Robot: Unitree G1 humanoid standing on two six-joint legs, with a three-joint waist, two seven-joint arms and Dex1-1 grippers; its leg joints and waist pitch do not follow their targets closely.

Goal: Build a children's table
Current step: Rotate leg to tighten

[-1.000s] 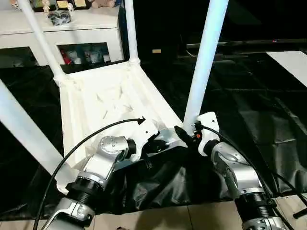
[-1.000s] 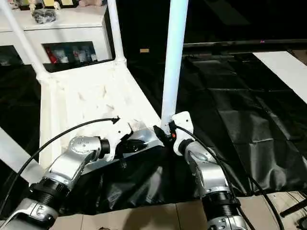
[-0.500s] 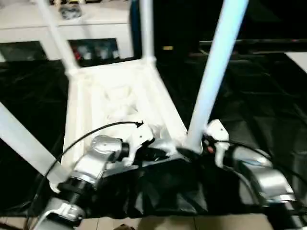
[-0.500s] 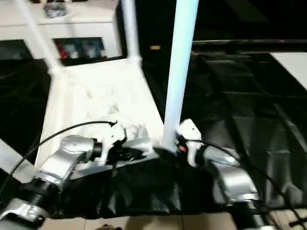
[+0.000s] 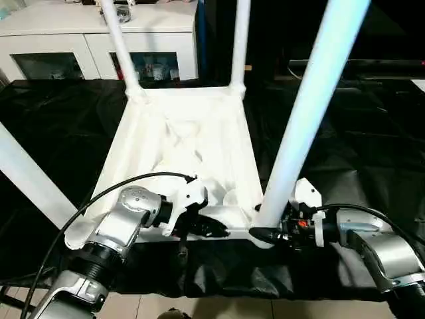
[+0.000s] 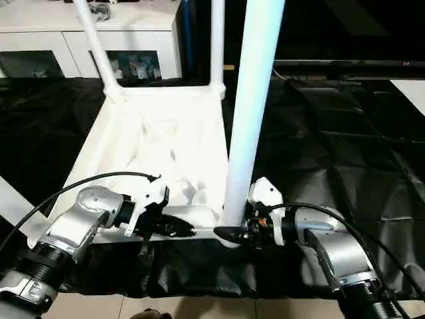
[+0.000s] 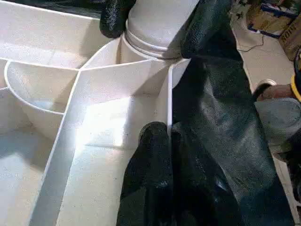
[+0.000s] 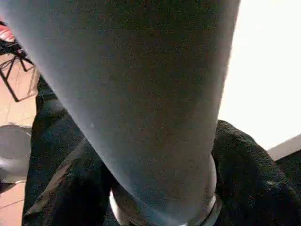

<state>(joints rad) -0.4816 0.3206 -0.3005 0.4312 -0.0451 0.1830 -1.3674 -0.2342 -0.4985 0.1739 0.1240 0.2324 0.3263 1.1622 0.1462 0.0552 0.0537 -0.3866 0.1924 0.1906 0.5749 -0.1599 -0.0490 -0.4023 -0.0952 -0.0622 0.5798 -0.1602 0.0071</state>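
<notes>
- Children's table [image 5: 192,143] lies upside down on a black sheet [image 5: 372,139] spread over a raised work table, underside ribs facing up, legs pointing up.
- Far two legs stand in their corner sockets nr the white cabinet [image 5: 86,40]; near-left leg [image 5: 26,176] slants out past the pic edge.
- Near-right leg [image 5: 312,106] is upright in its corner socket, just in front of the robot.
- Left tool [image 5: 216,230]: black fingers pressed together on the near rim [image 7: 168,101] of the tabletop, one finger each side of the thin wall as seen in the left wrist view. So it pinches the rim, close to the near-right corner.
- Right tool [image 6: 229,234]: comes in level from the robot's right, at the base of the near-right leg. Fingers spread to abt the leg's width, one each side of the leg's foot collar; left wrist view shows both black fingertips [image 7: 113,16] against the collar.
- Right wrist view: leg rises right in front of the cam, black fingers hugging it both sides. Looks like contact, but how firmly it grips I can't tell.
- Both tools are near each other, along the same near edge, left on the rim, right on the leg.
- Cabinet stands behind the table, well apart from the tools, small items on its shelves too small to make out.
</notes>
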